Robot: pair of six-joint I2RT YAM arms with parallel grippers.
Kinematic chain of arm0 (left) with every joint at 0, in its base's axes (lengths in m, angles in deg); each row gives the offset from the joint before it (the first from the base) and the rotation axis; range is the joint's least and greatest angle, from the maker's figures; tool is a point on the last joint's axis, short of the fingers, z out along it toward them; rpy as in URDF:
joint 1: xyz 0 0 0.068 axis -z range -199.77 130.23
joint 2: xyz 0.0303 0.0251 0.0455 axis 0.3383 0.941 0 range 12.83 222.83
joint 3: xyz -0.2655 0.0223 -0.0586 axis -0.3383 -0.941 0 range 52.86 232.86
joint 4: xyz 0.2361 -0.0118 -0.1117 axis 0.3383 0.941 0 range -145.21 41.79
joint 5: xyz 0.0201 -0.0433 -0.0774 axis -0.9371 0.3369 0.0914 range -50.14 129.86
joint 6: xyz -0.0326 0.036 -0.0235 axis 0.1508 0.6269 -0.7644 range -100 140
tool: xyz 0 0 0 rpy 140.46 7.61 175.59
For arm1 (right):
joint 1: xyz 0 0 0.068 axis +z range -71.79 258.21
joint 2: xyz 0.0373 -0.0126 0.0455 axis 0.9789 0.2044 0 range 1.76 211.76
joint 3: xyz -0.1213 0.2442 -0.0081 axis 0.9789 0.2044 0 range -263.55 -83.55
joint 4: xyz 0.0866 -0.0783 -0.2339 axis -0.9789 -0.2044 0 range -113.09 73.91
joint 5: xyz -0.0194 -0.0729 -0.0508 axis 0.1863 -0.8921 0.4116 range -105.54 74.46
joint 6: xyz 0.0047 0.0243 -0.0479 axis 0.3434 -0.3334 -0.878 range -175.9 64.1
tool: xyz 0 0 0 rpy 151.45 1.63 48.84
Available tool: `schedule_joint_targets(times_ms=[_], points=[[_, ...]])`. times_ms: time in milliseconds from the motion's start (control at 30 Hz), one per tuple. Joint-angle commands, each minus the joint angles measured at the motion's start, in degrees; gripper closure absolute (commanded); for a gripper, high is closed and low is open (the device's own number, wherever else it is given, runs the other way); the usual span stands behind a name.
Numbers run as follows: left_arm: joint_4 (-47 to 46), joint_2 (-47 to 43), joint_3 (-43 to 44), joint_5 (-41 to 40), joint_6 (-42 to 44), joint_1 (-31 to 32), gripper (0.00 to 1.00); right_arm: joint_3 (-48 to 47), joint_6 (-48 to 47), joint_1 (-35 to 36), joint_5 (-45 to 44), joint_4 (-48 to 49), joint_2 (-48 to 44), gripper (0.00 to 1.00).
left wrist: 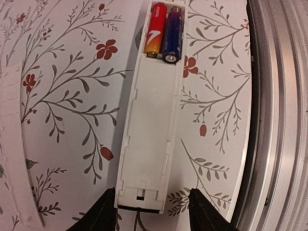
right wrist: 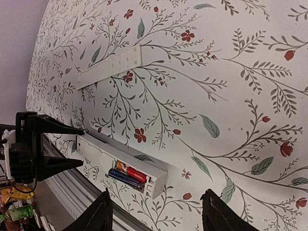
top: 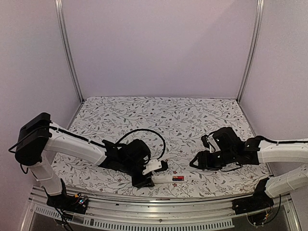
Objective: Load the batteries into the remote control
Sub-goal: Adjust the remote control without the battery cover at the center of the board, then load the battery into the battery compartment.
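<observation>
Floral cloth (top: 192,115): cover strip (right wrist: 110,66) lies apart from remote (left wrist: 149,134) w/ batteries (left wrist: 163,33).

White remote control (left wrist: 147,144) lying bay-up, two batteries (left wrist: 164,32) side by side inside one end

— What do you have on the table apart from the job itself?
— You have a white cloth (top: 159,115) printed with grey sprigs and small red flowers, spread over the whole top. A thin flat white cover strip (right wrist: 111,65) lies on it, fine ridges across one end.
— And round the edges?
— You see an aluminium rail (top: 144,211) along the near edge, metal uprights (top: 67,53) at the back corners, and plain pale walls (top: 159,48) behind
</observation>
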Motion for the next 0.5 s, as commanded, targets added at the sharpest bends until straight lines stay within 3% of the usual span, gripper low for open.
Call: schedule_joint_targets(times_ms=[0, 467], points=[[-2.4, -1.7, -0.9, -0.2, -1.1, 1.7, 0.48, -3.6, 1.3, 2.2, -1.7, -3.7, 2.4, 0.37], [-12.2, -5.7, -7.4, 0.0, -0.6, 1.8, 0.41, -13.2, 4.1, 9.1, -2.9, -5.4, 17.2, 0.23]])
